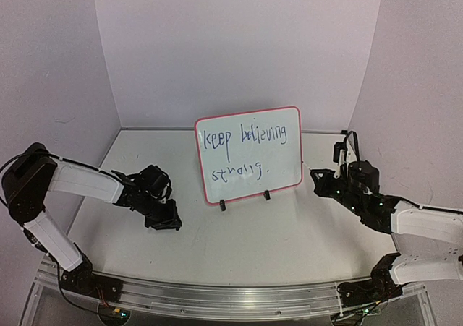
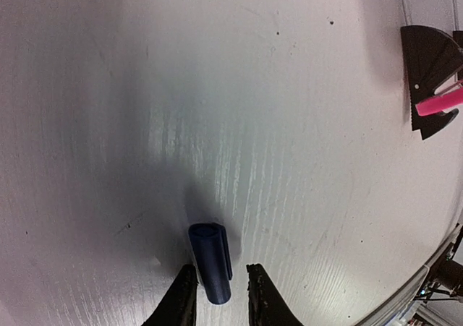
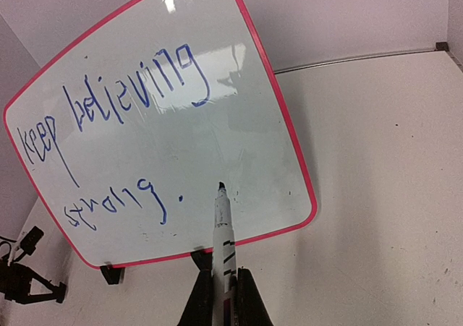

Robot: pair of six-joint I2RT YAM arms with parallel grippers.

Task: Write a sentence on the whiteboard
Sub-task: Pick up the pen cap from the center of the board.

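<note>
The whiteboard is standing on its two black feet at the middle of the table, toward the far side. We are reading the sentence on it as complete: "keep believing" above "strong.", full stop included. So we are judging the writing done, with only capping the marker likely left. The right gripper, right of the board, is pinching that marker, its bare tip pointing at the board but apart from it. Near and left of the board, the left gripper is straddling the blue cap lying on the table; we cannot tell whether it is gripping it.
</note>
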